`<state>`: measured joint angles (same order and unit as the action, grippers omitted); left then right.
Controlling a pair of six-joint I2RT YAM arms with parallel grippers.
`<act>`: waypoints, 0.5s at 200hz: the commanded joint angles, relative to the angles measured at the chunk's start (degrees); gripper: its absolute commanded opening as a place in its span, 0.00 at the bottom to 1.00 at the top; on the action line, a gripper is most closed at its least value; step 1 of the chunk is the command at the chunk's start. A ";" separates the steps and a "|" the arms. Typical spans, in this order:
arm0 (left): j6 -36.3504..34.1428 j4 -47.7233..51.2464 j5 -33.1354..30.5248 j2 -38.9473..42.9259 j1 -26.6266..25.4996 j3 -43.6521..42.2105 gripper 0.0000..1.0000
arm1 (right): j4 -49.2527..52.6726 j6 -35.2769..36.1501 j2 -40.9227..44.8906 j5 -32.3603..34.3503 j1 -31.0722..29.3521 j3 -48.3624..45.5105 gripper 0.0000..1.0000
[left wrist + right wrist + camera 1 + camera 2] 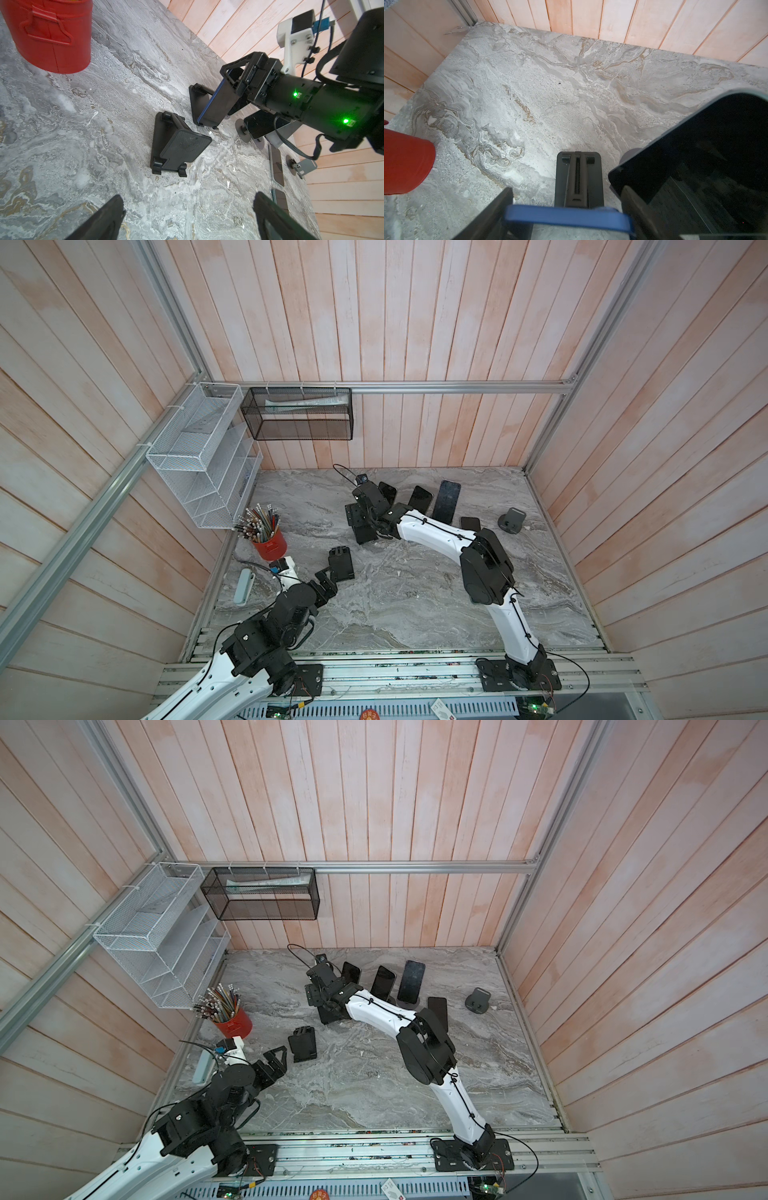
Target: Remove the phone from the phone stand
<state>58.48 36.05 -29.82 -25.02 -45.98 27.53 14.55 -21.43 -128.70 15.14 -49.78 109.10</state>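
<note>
The phone [216,106], dark with a blue rim, leans on a black folding phone stand [196,97], and its lower edge rests in the stand's lip. My right gripper [230,91] reaches over from the right and is closing on the phone's two long sides. The right wrist view shows the blue top edge of the phone [566,216] spanning my right gripper [566,190], with the phone stand [578,178] behind it. In both top views the right gripper [361,522] [324,1002] hides most of the phone. My left gripper [189,207] [326,576] hovers open and empty over the marble.
An empty black stand [176,143] [340,564] sits just ahead of the left gripper. A red pencil cup [269,545] stands at the left. Other dark phones [446,499] [706,155] lean on stands along the back, and a round stand [512,520] sits at the right.
</note>
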 commanded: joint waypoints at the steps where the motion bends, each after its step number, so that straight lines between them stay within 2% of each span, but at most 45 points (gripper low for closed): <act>1: -0.87 0.21 -0.14 0.33 -0.13 0.24 0.99 | -0.55 -0.37 -1.08 -0.33 -0.03 -0.16 0.79; 100: -1.35 0.07 -0.51 1.09 -0.15 0.75 0.99 | -4.31 0.22 2.52 1.58 -0.94 -3.92 0.75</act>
<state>58.35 36.21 -29.85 -24.47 -45.98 27.53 12.40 -21.26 -128.49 15.66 -50.04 107.74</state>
